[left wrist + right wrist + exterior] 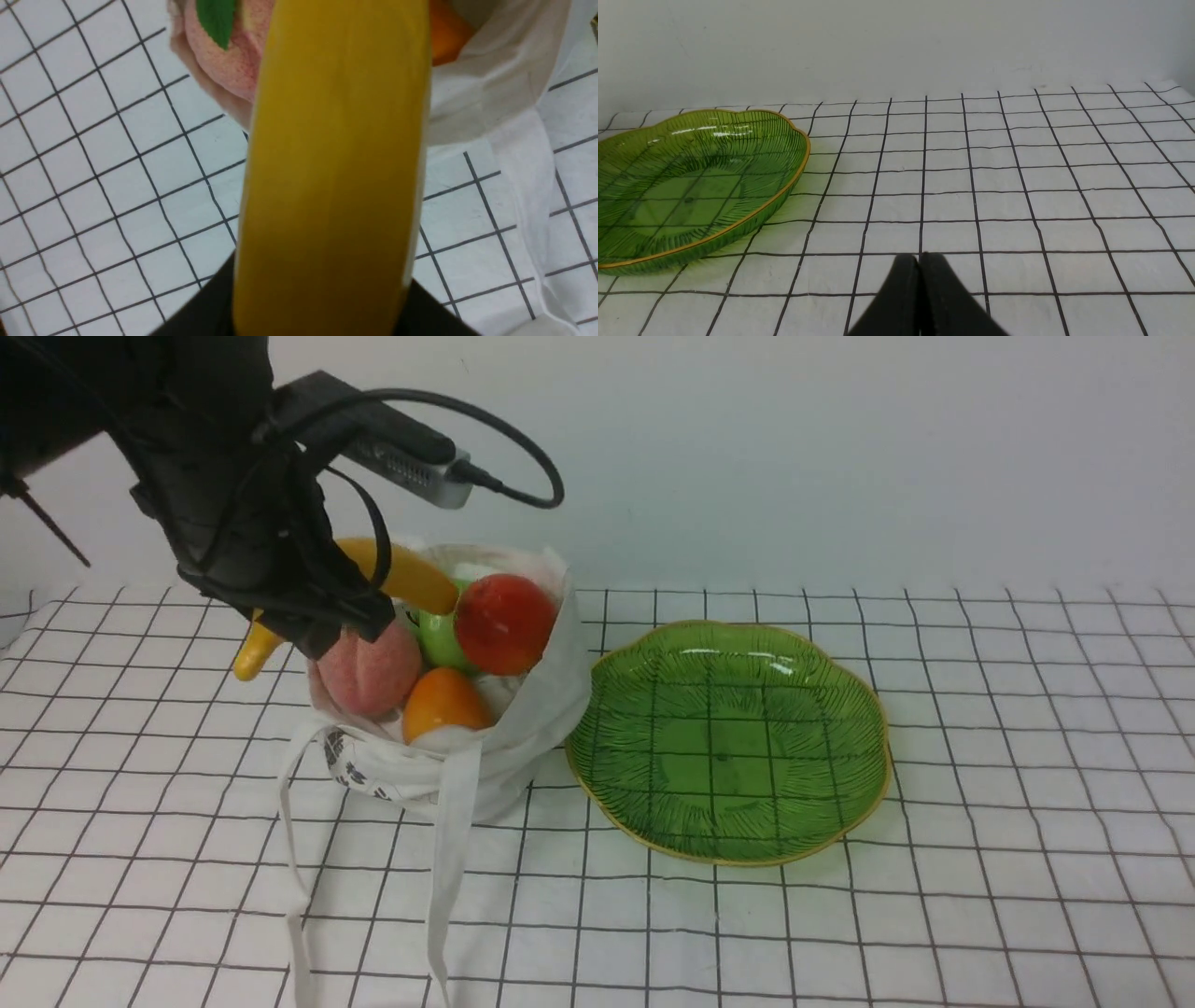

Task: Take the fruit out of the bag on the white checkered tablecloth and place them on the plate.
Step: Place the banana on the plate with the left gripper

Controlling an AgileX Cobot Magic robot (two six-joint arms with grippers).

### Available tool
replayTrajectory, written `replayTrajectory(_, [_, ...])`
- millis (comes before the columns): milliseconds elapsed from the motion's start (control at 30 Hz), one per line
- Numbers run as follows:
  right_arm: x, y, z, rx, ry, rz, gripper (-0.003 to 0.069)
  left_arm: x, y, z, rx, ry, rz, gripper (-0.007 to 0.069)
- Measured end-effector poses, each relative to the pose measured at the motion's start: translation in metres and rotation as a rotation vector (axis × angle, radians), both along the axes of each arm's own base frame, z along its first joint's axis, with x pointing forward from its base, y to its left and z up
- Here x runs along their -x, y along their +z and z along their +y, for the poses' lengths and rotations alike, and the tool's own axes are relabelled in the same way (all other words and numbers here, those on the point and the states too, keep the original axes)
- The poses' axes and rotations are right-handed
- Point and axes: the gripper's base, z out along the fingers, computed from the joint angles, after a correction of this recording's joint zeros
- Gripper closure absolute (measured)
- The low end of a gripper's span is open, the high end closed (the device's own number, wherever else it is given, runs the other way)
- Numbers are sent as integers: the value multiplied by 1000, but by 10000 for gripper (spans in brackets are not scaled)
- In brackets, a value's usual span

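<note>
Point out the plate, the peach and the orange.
Plate [719, 756], front view: its inner floor.
Peach [370, 674], front view: its fuzzy side.
Orange [446, 702], front view: its upper side.

Readable text, labels, brands, numbers or signs: none in any view | bag [537, 737]: dark leaf-like print low on its side, at about seven o'clock, a pattern without letters | plate [728, 747]: no lettering legible | checkered cloth [1027, 896]: printed lines only, no characters legible
</note>
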Motion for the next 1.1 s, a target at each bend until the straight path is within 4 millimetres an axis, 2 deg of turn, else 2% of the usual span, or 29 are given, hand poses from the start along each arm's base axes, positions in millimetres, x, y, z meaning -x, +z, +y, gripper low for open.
replayTrajectory(167, [0, 0, 0, 0, 0, 0, 673, 16, 24, 4, 49, 37, -64, 369])
replayTrajectory(267, [0, 0, 0, 0, 0, 0, 673, 31, 41, 2, 181, 115, -88, 369])
replayTrajectory(367, [0, 0, 0, 0, 0, 0, 673, 36, 41, -8, 311, 137, -39, 369])
replayTrajectory(467, [0, 0, 0, -1, 0, 0, 673, 31, 34, -25, 454, 120, 17, 369])
replayTrajectory(533, [0, 0, 0, -2, 0, 0, 673, 19, 15, -52, 534, 59, 71, 369])
replayTrajectory(567, [0, 0, 0, -2, 0, 0, 673, 18, 13, -54, 532, 52, 72, 369])
replayTrajectory(600, [0, 0, 0, -2, 0, 0, 673, 13, 2, -69, 550, 21, 91, 369])
replayTrajectory(633, [0, 0, 0, -2, 0, 0, 673, 12, 0, -74, 553, 9, 89, 369])
replayTrajectory(733, [0, 0, 0, -3, -1, 0, 673, -2, -45, -121, 563, -53, 120, 369])
replayTrajectory(767, [0, 0, 0, -3, -1, 0, 673, -2, -47, -123, 564, -56, 120, 369])
replayTrajectory(833, [0, 0, 0, -3, -1, 0, 673, -7, -65, -141, 567, -76, 112, 369])
replayTrajectory(867, [0, 0, 0, -3, -1, 0, 673, -11, -82, -155, 567, -90, 102, 369])
replayTrajectory(967, [0, 0, 0, -3, -1, 0, 673, -18, -113, -174, 562, -106, 88, 329])
replayTrajectory(1000, [0, 0, 0, -3, -1, 0, 673, -18, -112, -174, 564, -106, 84, 323])
replayTrajectory(1100, [0, 0, 0, -3, -1, 0, 673, -25, -133, -181, 561, -96, 78, 213])
